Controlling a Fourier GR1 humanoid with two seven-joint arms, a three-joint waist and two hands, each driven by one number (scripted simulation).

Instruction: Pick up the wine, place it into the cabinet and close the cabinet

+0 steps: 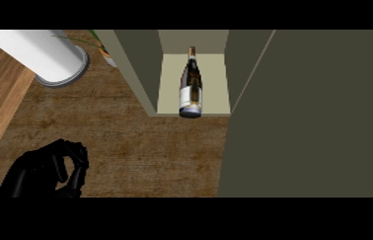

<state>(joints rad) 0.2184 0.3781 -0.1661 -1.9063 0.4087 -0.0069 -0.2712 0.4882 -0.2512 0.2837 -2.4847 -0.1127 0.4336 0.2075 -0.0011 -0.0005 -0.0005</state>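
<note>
The left hand (51, 167) sits at the lower left over the brown counter (146, 145), its fingers curled inward and holding nothing. Well apart from it, the wine bottle (191, 83) lies on the pale shelf inside the open cabinet (138, 71), neck pointing away, base at the front edge. The cabinet door (299, 115) stands open at the right. A white cylinder (44, 56) stands at the upper left, beside a plant (98, 44).

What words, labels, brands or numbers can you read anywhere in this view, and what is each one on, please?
None can be read.
The wine bottle in the open cabinet carries a pale label with a darker band below it; any print on it is too small and blurred to read.
The white cylinder, the counter and the left hand show no text.
</note>
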